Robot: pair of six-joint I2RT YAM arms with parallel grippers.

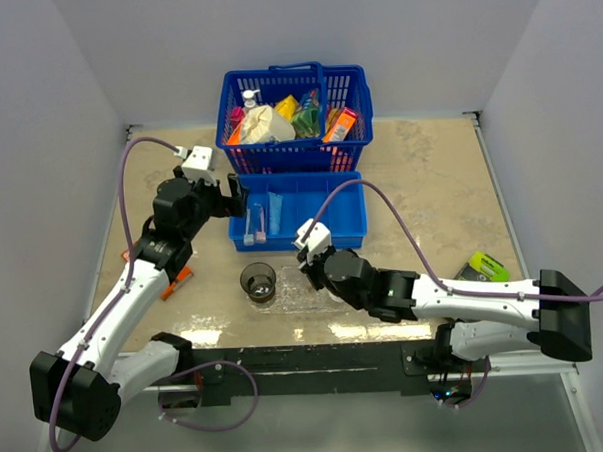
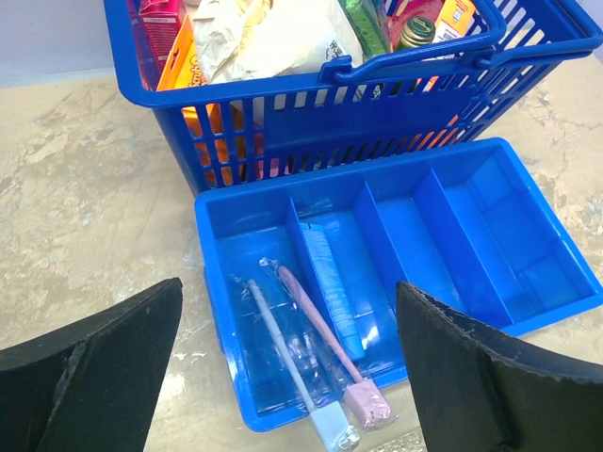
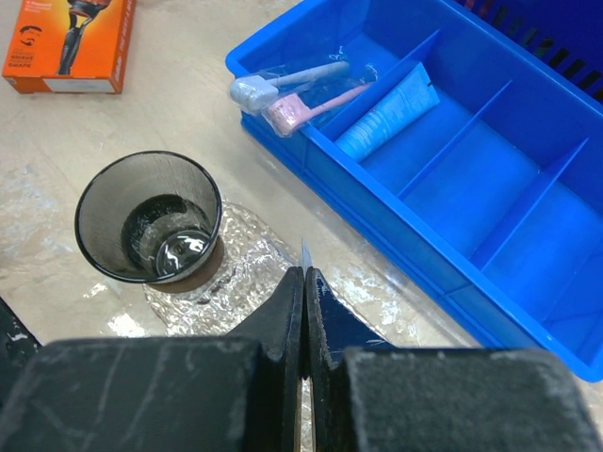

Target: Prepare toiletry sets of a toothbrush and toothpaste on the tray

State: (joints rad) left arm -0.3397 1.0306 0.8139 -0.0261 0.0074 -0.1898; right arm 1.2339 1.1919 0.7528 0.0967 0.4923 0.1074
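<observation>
At the left end of the blue divided bin (image 2: 471, 245), the left gripper (image 1: 237, 201) hovers with jaws spread wide, holding nothing. Below it, two wrapped toothbrushes (image 2: 318, 328) lie in the end compartment, and a toothpaste (image 2: 330, 282) tube lies in the next. In front, on the counter (image 1: 430, 180), the clear tray (image 3: 254, 259) carries only a smoky cup (image 3: 149, 215). The right gripper (image 3: 303, 282) sits over the tray, jaws clenched, apparently empty. No set looks laid out yet.
</observation>
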